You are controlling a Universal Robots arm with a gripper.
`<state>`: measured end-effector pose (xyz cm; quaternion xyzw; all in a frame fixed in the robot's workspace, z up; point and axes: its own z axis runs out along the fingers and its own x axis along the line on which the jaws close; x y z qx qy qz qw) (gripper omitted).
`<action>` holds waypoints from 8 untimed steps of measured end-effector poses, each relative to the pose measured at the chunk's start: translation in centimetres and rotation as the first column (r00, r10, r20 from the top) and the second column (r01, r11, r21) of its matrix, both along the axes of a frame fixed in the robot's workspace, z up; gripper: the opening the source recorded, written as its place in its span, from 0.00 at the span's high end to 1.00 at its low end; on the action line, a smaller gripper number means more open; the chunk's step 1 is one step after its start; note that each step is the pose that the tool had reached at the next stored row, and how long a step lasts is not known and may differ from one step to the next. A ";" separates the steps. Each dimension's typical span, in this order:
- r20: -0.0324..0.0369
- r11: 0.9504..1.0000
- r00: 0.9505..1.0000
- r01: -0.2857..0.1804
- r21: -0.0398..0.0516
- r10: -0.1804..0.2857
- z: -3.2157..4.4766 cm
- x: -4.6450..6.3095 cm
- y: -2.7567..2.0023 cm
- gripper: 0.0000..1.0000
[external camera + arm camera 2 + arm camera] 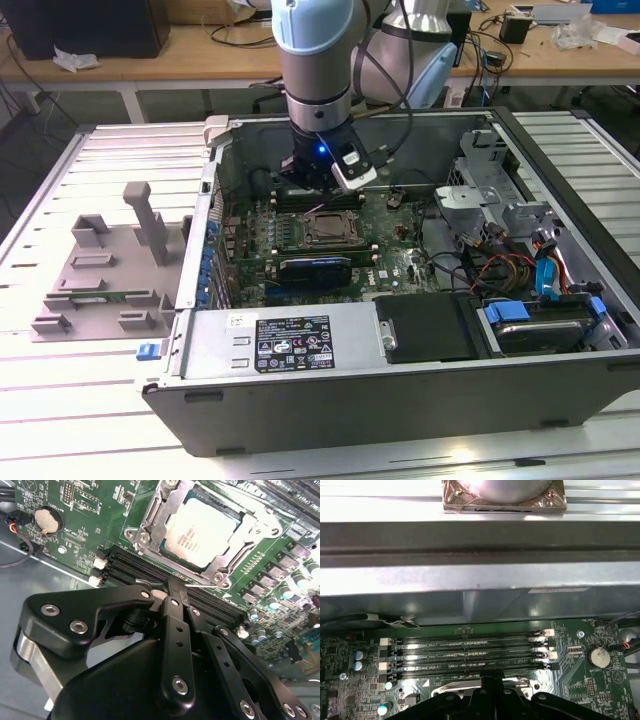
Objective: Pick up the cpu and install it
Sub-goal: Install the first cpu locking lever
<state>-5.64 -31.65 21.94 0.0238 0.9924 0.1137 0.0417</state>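
The cpu (200, 527), a pale silver square, lies flat in the metal-framed socket (150, 527) on the green motherboard (80, 525). In the exterior view the socket (330, 228) sits in the middle of the open computer case, and my gripper (325, 185) hangs just behind it. In the second wrist view my gripper (173, 591) is shut, with its black fingertips (176, 600) pressed together over the memory slots, right at a thin wire lever (205, 584) along the socket's edge. I cannot tell whether the tips touch that lever. The gripper (495, 692) holds no chip.
Black memory slots (470, 652) lie between the socket and the case wall (480, 575). A dark expansion card (315, 270), a power supply (290, 340), drive bays (540, 320) and cables (500, 265) crowd the case. A grey fixture plate (100, 270) lies on the exterior view's left.
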 end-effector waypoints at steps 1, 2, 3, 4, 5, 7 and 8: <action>0.003 1.000 1.000 0.000 0.000 0.000 -0.10 0.0 0.10 0.89; 0.012 1.000 1.000 0.000 -0.001 0.000 -0.20 0.0 0.21 0.89; 0.019 1.000 1.000 0.000 -0.001 0.000 -0.27 0.0 0.28 0.89; 0.024 1.000 1.000 0.000 -0.001 0.000 -0.30 0.0 0.32 0.89; 0.033 1.000 0.999 0.000 -0.002 0.000 -0.35 0.0 0.38 0.89; 0.046 1.000 0.999 0.000 -0.002 0.000 -0.44 0.0 0.49 0.89; 0.046 1.000 0.999 0.000 -0.002 0.000 -0.45 0.0 0.50 0.89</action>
